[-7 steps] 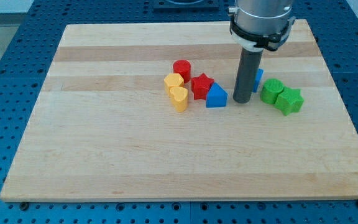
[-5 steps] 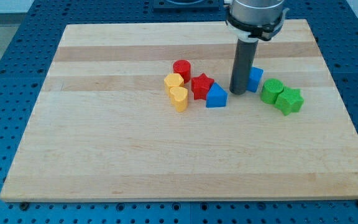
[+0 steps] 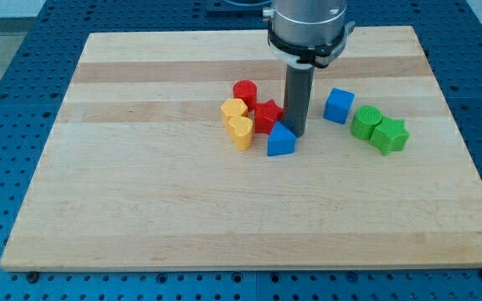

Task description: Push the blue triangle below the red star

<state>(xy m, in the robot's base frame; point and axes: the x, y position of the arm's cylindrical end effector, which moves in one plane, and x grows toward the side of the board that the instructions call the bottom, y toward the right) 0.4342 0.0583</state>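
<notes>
A red cylinder [image 3: 244, 91], a yellow hexagonal block and a yellow heart-shaped block [image 3: 233, 109] [image 3: 241, 131], touching each other, are seen left of centre on the wooden counter [image 3: 141, 192]. A blue cube [image 3: 338, 105] is set toward the view's right, with two touching green blocks [image 3: 365, 122] [image 3: 390, 135] to its right.

— Where do we look from?

— We have one camera only, set above the near edge of the wooden board [image 3: 141, 217] and tilted down across it toward the far side.

— How near are we?

— Far enough to hold the whole board, with the blue pegboard table [image 3: 7, 100] showing around it. The arm [image 3: 308, 25] enters from the view's top, cut off by the frame.

— Any second view?

— None, so we share nothing.
</notes>
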